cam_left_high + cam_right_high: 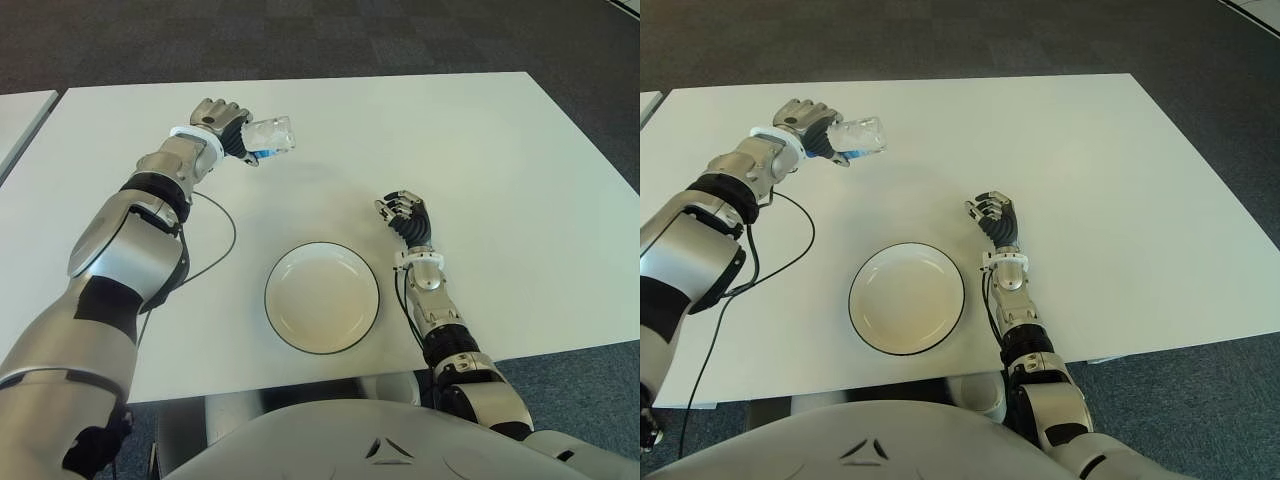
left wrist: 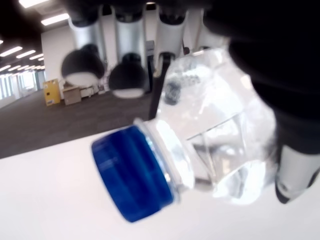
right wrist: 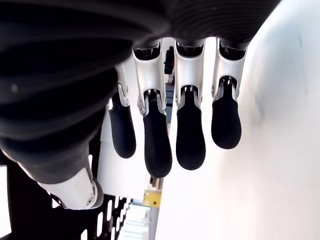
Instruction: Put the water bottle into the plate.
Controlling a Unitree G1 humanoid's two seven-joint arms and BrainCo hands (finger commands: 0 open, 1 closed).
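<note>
A clear plastic water bottle (image 1: 272, 135) with a blue cap (image 2: 132, 172) is held tilted above the far left of the white table (image 1: 480, 150). My left hand (image 1: 228, 128) is shut on it, fingers wrapped round its body (image 2: 210, 135). The white plate (image 1: 322, 297) with a dark rim sits near the table's front edge, well nearer than the bottle and to its right. My right hand (image 1: 403, 212) shows just right of the plate, fingers relaxed and holding nothing.
A black cable (image 1: 222, 240) loops over the table between my left arm and the plate. Another white table edge (image 1: 20, 115) shows at the far left. Dark carpet (image 1: 300, 40) surrounds the table.
</note>
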